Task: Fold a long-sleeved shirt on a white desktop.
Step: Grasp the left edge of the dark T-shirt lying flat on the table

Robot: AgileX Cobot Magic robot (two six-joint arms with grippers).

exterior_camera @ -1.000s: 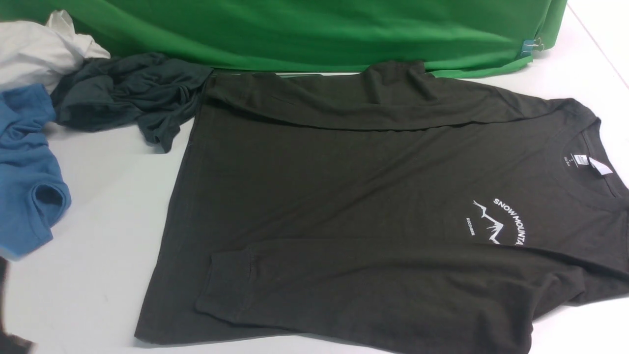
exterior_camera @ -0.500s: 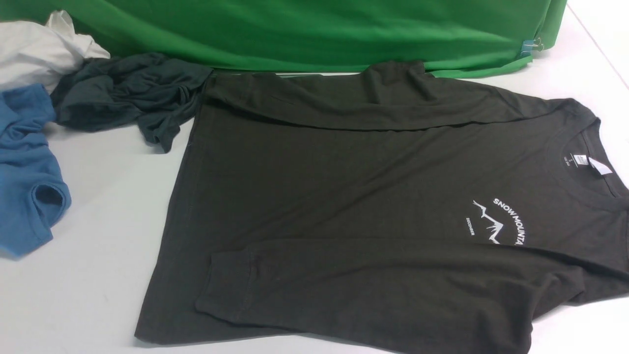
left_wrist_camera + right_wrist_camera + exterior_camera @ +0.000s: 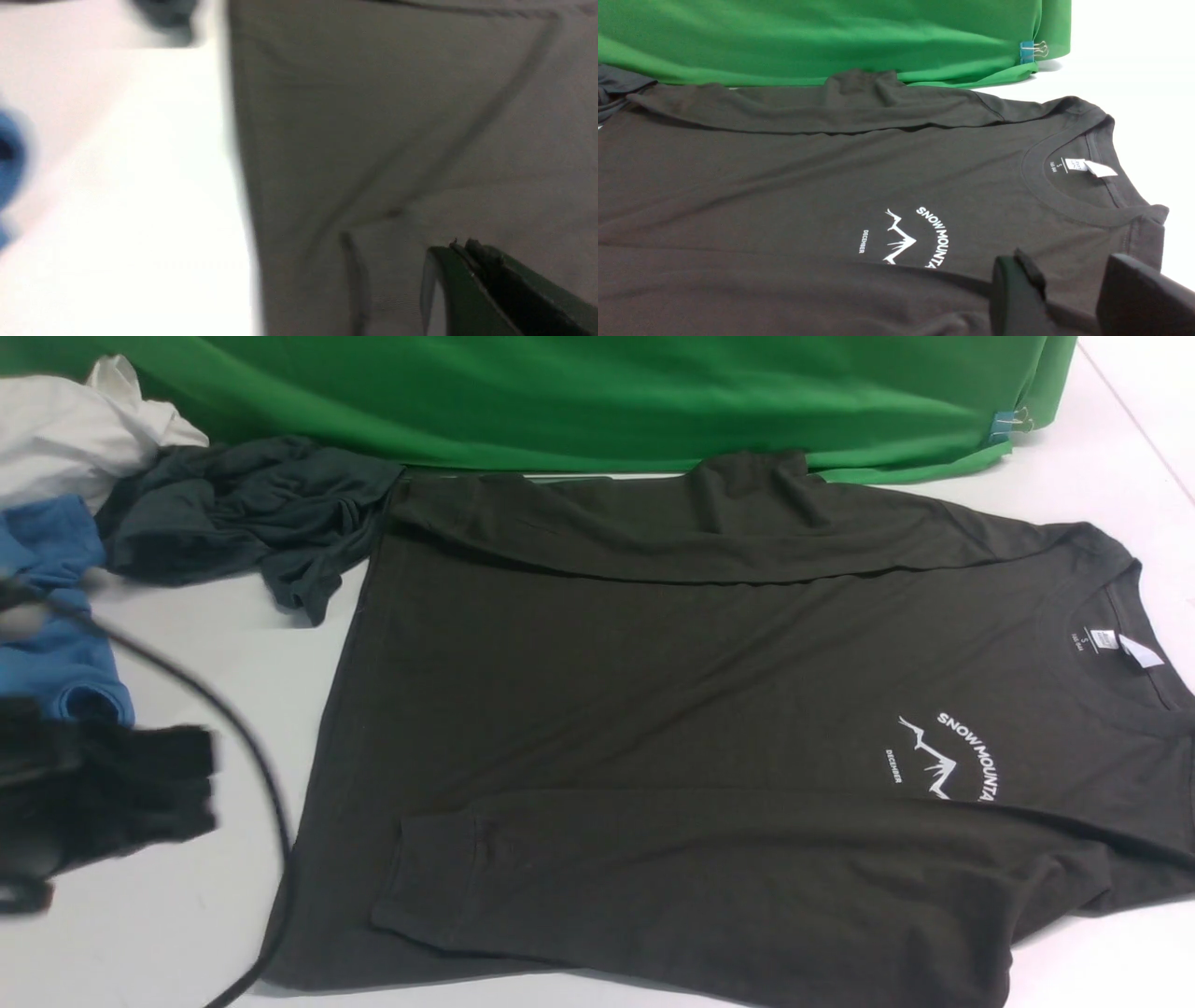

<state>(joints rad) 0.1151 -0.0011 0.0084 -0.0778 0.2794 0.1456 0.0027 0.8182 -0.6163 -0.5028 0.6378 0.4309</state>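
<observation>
The shirt (image 3: 653,709) lies flat on the table (image 3: 140,952) with both sleeves (image 3: 700,887) already laid across its body. The body folds look still to do. The left claw (image 3: 177,784), pressed together, hovers beside it; the right claw (image 3: 1066,266) is spread, empty, above it.

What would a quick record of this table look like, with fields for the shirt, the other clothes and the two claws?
Shirt: dark brown-black long-sleeved shirt, flat on the white desktop, both sleeves laid across its body, print up
Far edge: green cloth
Left side: crumpled dark grey garment, blue garment, white garment
Left gripper: shut, empty, by the shirt's hem
Right gripper: open, empty, above the shirt near its collar
</observation>
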